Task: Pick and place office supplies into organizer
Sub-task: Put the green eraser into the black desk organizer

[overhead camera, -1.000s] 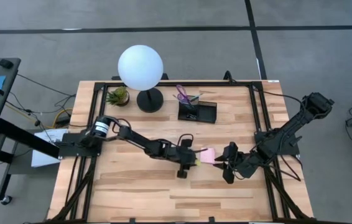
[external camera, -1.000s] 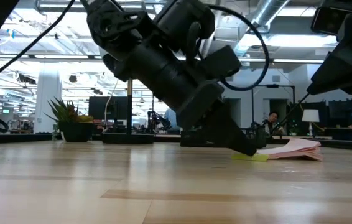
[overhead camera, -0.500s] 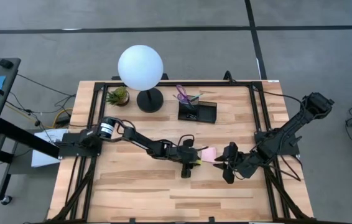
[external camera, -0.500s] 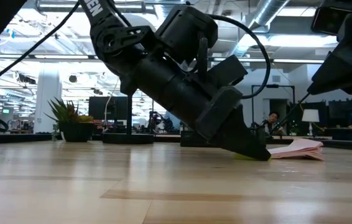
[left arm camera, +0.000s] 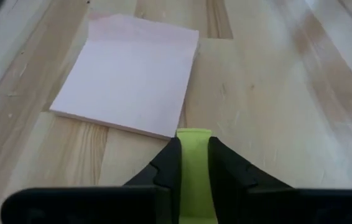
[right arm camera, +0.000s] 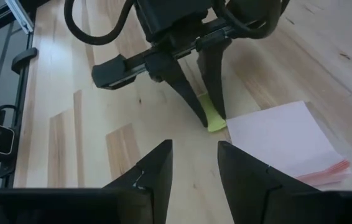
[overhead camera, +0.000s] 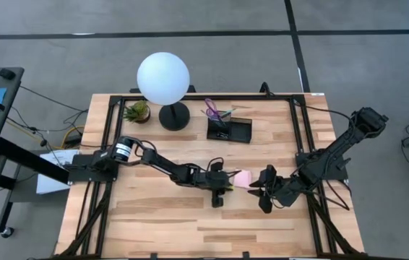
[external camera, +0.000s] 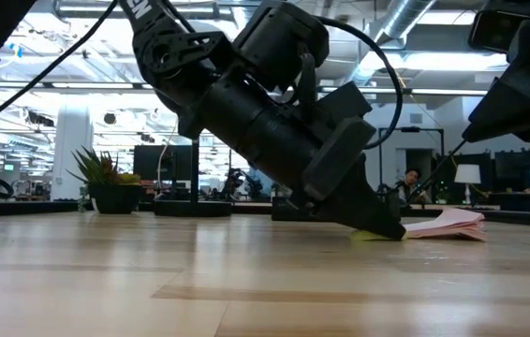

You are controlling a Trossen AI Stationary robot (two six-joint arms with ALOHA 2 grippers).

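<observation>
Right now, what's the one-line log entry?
left gripper: jaws shut on yellow piece, on table | pink pad: beside it | right gripper: open, waiting near pad

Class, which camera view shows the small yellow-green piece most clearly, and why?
The left wrist view: the yellow-green piece fills the gap between the left end effector's fingers. The right wrist view shows it smaller, the low view a sliver, the high view a speck.

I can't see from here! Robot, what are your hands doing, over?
Left hand shut on yellow piece, at table. Right hand open, empty, waiting close by. Pink sticky pad beside yellow piece. Nothing in the way.
</observation>
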